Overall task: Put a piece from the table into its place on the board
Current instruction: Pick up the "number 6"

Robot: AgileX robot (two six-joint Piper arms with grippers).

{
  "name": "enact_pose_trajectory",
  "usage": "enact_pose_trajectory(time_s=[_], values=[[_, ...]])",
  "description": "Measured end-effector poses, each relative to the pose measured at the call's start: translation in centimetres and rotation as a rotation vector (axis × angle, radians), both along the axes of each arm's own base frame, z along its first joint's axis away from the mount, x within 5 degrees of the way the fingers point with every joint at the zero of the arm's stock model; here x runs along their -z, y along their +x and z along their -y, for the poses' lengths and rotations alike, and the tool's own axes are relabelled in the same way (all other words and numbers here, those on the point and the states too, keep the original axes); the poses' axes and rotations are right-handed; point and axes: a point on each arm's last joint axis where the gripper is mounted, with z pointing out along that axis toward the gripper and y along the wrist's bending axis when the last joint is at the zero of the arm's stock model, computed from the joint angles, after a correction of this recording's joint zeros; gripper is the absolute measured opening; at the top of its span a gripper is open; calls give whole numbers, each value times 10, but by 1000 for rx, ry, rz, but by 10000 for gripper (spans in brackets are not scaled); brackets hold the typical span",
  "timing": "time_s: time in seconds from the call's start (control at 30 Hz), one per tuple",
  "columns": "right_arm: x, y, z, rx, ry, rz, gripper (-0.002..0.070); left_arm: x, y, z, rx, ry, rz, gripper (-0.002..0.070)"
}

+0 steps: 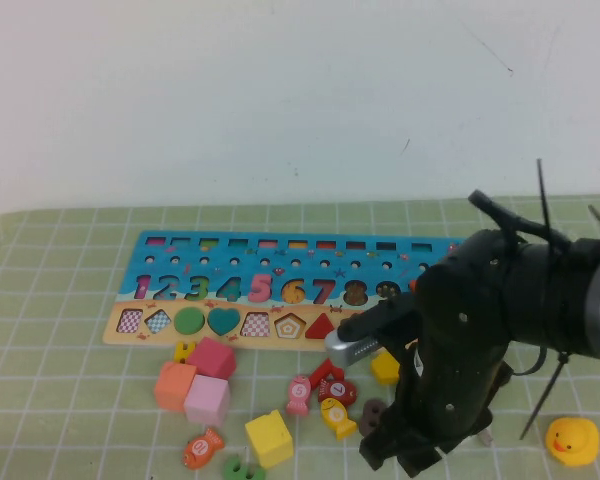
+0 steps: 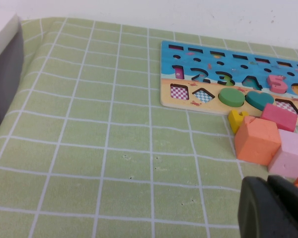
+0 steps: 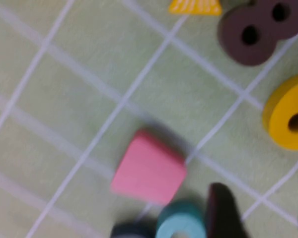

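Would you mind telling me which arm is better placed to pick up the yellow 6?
Right. The right gripper hangs over the loose pieces, the yellow 6 close by. The left gripper sits over bare table, away.

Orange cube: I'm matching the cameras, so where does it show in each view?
High view: orange cube lower left, below the board, beside the pale pink cube.
Left wrist view: between the board and the left tool, beside that pink cube.
Right wrist view: absent; right tool open over other pieces.
Shared landmark: the board's green circle.
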Motion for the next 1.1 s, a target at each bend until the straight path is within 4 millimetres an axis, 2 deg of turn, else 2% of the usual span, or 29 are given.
enact_pose_trajectory(time_s=[0.07,0.13,0.3,0.83,0.97,1.1], values=[[11,7,4,52,-14,-18,382,0,0,0,0,0,0,-1],[22,15,10,106,-29,-39,426,0,0,0,0,0,0,-1],[33,29,23,181,-37,-59,451,0,0,0,0,0,0,-1],[35,34,14,181,78,-28,454,0,0,0,0,0,0,-1],[40,36,13,183,80,-23,424,0,0,0,0,0,0,-1],[45,37,13,180,70,-28,353,0,0,0,0,0,0,-1]])
